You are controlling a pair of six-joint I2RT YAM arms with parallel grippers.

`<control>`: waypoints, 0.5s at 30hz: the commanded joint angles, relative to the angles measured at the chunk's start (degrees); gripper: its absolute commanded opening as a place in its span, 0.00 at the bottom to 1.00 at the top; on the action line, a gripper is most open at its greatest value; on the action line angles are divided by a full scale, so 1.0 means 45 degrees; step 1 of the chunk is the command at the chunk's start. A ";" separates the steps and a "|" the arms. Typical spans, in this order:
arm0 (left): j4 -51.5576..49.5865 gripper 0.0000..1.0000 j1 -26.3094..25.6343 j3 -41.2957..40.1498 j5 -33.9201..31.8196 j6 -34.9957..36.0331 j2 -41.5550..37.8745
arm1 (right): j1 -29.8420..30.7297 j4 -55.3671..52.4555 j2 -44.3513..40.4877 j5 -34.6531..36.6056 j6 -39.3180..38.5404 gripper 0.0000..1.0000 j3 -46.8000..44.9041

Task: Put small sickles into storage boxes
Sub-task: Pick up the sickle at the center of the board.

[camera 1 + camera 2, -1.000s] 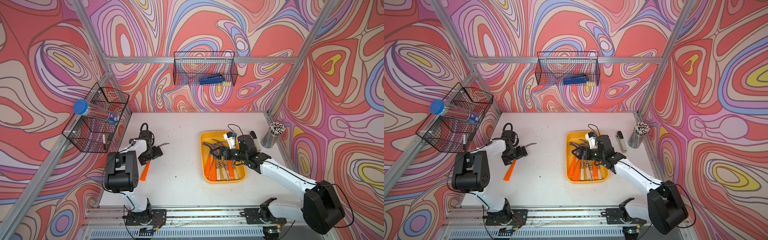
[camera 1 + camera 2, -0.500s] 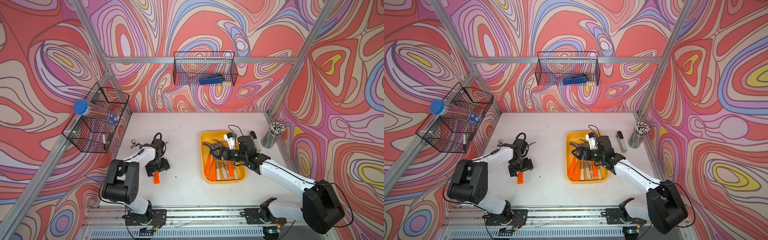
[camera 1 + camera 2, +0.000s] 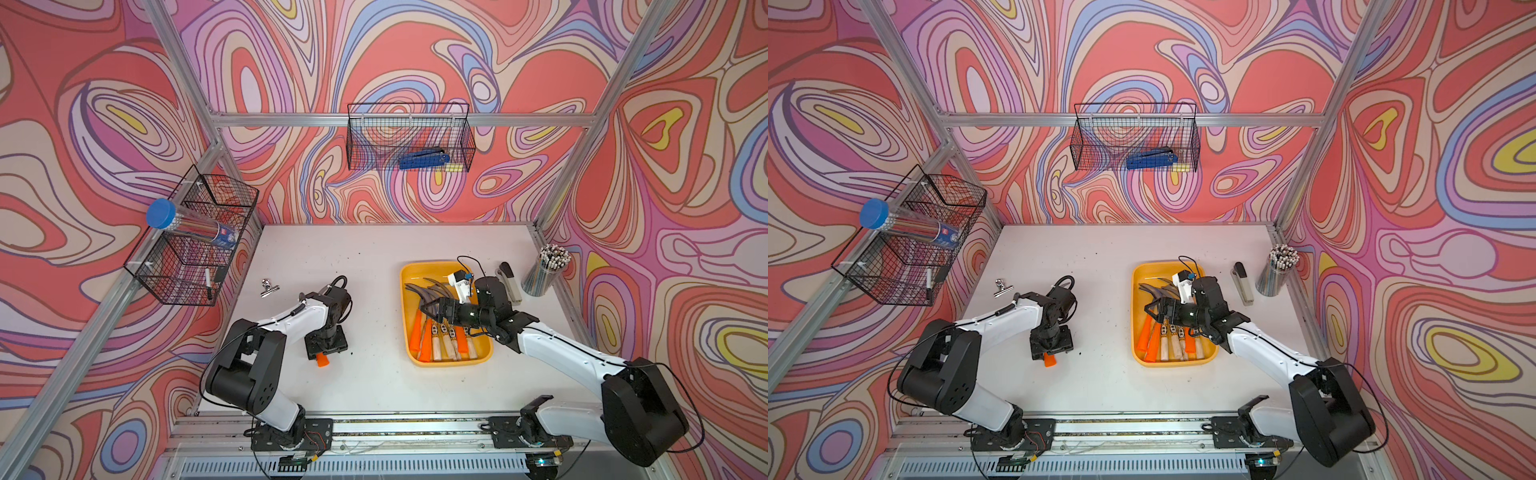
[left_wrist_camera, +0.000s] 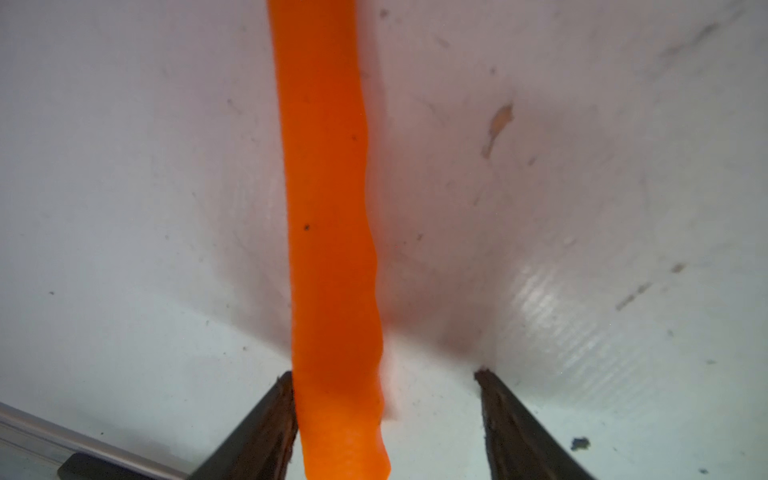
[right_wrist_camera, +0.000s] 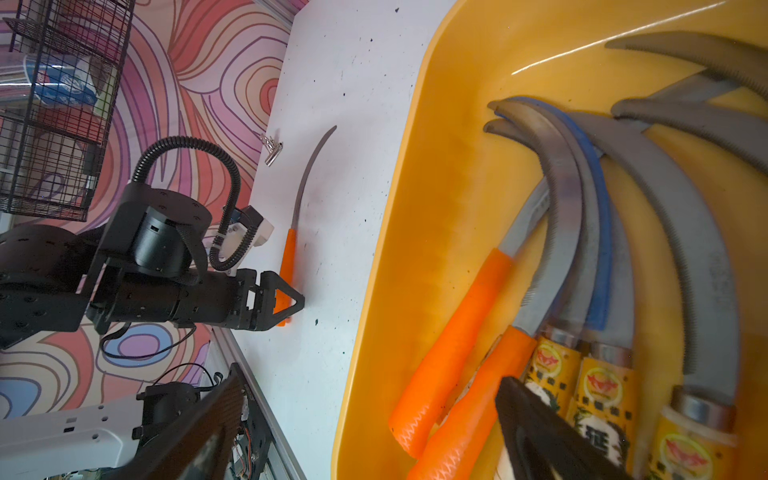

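Sickles (image 3: 442,336) lie handles-aligned in the yellow tray (image 3: 419,272) to fit. Toward the desk's (image 3: 374,257) front-left corner, the left claw (image 4: 382,374), spread, straddles a stray orange handle (image 4: 328,208) for lifting. The right claw (image 3: 431,311) is spread, empty.

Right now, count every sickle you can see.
8. Seven sickles lie in the yellow tray; the eighth sickle lies on the table, its orange handle inside the left gripper. Overlapping blades may hide more.

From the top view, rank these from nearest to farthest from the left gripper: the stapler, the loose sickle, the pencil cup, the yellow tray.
1. Loose sickle, handle between the jaws of the left gripper.
2. Yellow tray, centre-right.
3. Stapler, beyond the tray.
4. Pencil cup, by the right wall.
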 commanded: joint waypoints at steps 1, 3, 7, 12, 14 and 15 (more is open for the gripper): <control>-0.0385 0.61 -0.0227 -0.0373 -0.0428 -0.0434 0.0767 | 0.0039 0.0137 0.0024 -0.0048 0.0047 0.98 0.0069; -0.0360 0.52 -0.0383 -0.0338 -0.0539 -0.0469 0.0765 | 0.0038 0.0155 0.0063 -0.0021 0.0063 0.98 0.0090; -0.0276 0.34 -0.0529 -0.0376 -0.0330 -0.0396 0.0759 | 0.0055 0.0258 0.0200 -0.0105 0.0180 0.99 0.0115; -0.0432 0.17 -0.0698 -0.0297 -0.0331 -0.0237 0.0858 | 0.0049 0.0283 0.0220 -0.0104 0.0266 0.99 0.0153; -0.0470 0.17 -0.0749 -0.0317 -0.0327 -0.0216 0.0842 | 0.0048 0.0252 0.0240 -0.0107 0.0263 0.98 0.0198; -0.0477 0.17 -0.0778 -0.0317 -0.0328 -0.0196 0.0812 | 0.0042 0.0212 0.0240 -0.0123 0.0264 0.98 0.0227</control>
